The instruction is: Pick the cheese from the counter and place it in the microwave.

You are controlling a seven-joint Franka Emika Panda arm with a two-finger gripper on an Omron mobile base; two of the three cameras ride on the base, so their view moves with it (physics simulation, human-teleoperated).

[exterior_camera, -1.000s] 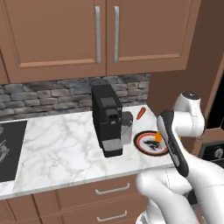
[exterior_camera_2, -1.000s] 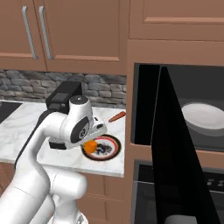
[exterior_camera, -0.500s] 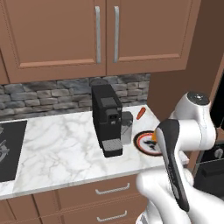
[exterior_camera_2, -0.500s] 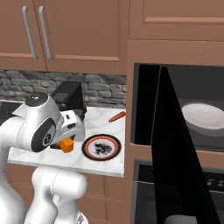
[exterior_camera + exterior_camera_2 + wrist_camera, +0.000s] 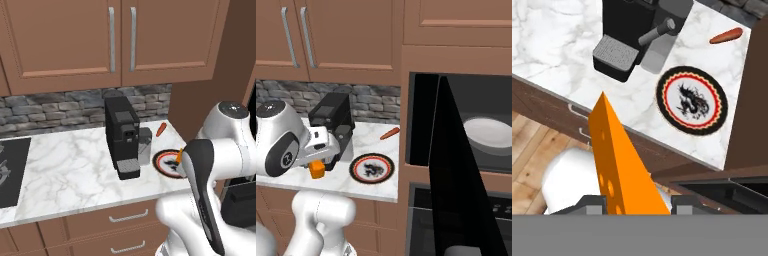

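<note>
The cheese [image 5: 619,165], an orange wedge with small holes, stands up between my gripper's [image 5: 637,202] two dark fingertips, which are shut on it. In the right base view the gripper [image 5: 320,162] holds the cheese [image 5: 317,171] above the front edge of the counter [image 5: 371,187], left of a decorated plate. The microwave [image 5: 476,100] is at the right with its black door [image 5: 456,190] swung open and a white round plate [image 5: 491,134] inside. In the hand view the marble counter [image 5: 557,30] lies well below the cheese.
A black coffee machine [image 5: 331,112] stands on the counter just behind my hand. A red-rimmed decorated plate [image 5: 372,167] and a thin carrot-like stick [image 5: 390,133] lie between it and the microwave. Wooden drawers [image 5: 572,112] run under the counter. The open door juts toward the base.
The arm has swung from over the decorated plate to its left in the right base view, carrying the cheese with it. The hand is now out by the counter's front edge.
</note>
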